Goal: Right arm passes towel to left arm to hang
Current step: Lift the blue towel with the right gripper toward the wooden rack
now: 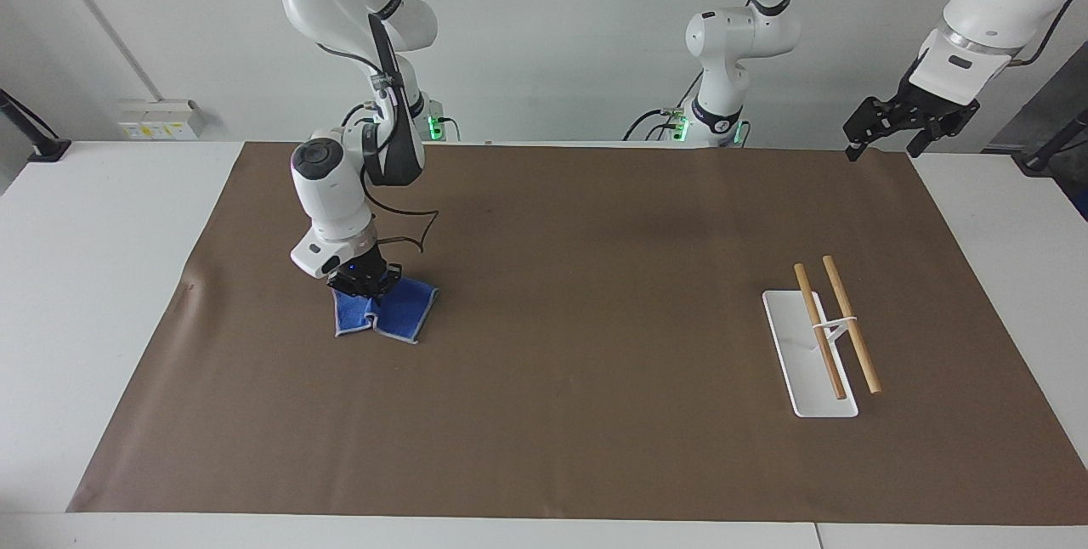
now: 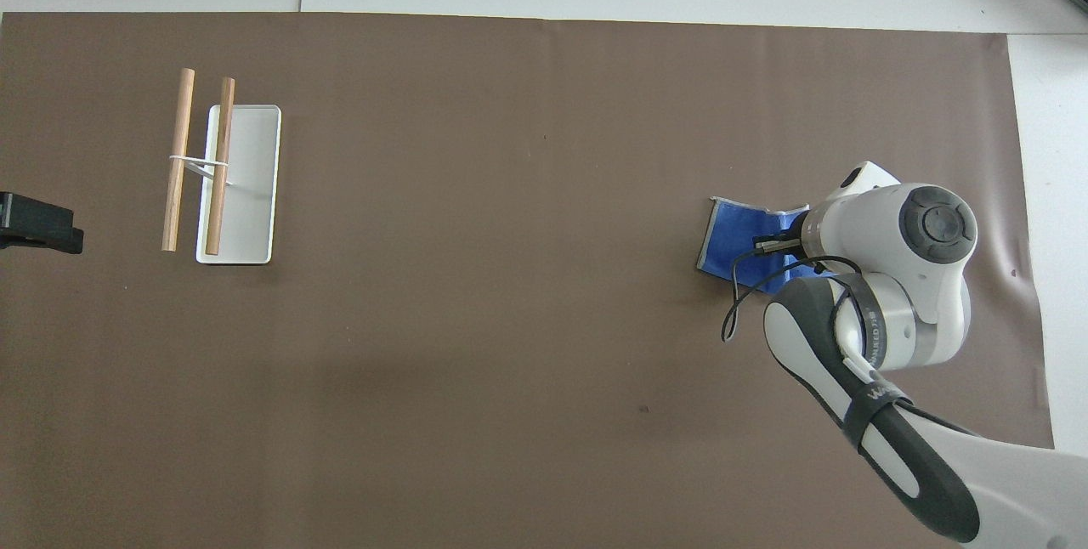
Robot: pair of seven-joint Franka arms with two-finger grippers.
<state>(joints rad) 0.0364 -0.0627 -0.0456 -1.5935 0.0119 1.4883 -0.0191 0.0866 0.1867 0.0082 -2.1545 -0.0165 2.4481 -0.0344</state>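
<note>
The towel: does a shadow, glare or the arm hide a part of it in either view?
Facing view: the towel shows clearly under even light, only its top hidden by the right gripper. Overhead view: no glare; the right arm covers the towel's end.

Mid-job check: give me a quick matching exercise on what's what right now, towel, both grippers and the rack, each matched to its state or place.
Things:
1. towel
2. right gripper
3. left gripper
4. rack with two wooden rods

States:
A. open, waiting in the air at the left arm's end of the table
B. shut on blue cloth
C. bunched up, partly lifted off the brown mat
D. bare, nothing hung on it

Pairs: 1-C, 2-B, 3-A, 4-D
</note>
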